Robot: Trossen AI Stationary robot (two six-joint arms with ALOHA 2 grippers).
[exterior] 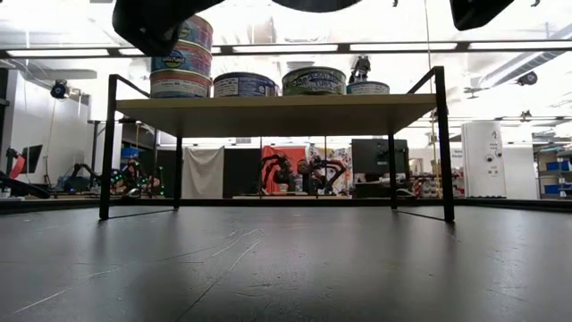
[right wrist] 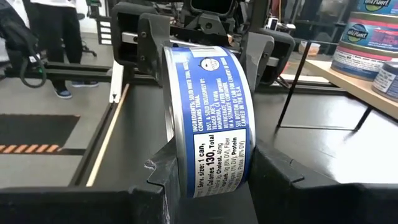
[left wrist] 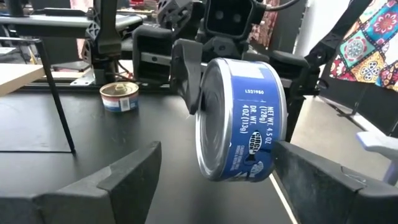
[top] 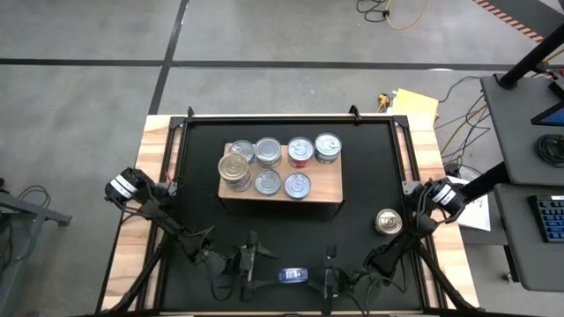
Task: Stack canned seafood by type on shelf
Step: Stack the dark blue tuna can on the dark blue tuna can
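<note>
Nearest us, the blue-labelled round metal tin (right wrist: pixel 208 118) hangs on its edge above the black tabletop mat (top: pixel 370 158). It is clamped only by the right gripper (right wrist: pixel 214 177), whose fingers press its 2 flat faces. The left gripper (left wrist: pixel 217 171) stands released, 1 finger (left wrist: pixel 124 180) on each side of the tin with a clear gap.

We judge that a left finger clipping the tin could twist it loose to drop and roll.

Farther off, 1 gold-lidded tin (top: pixel 389 221) sits on the mat. Beyond it is the light-wood shelf (top: pixel 328 187) with its stacked tins (top: pixel 234 167).
</note>
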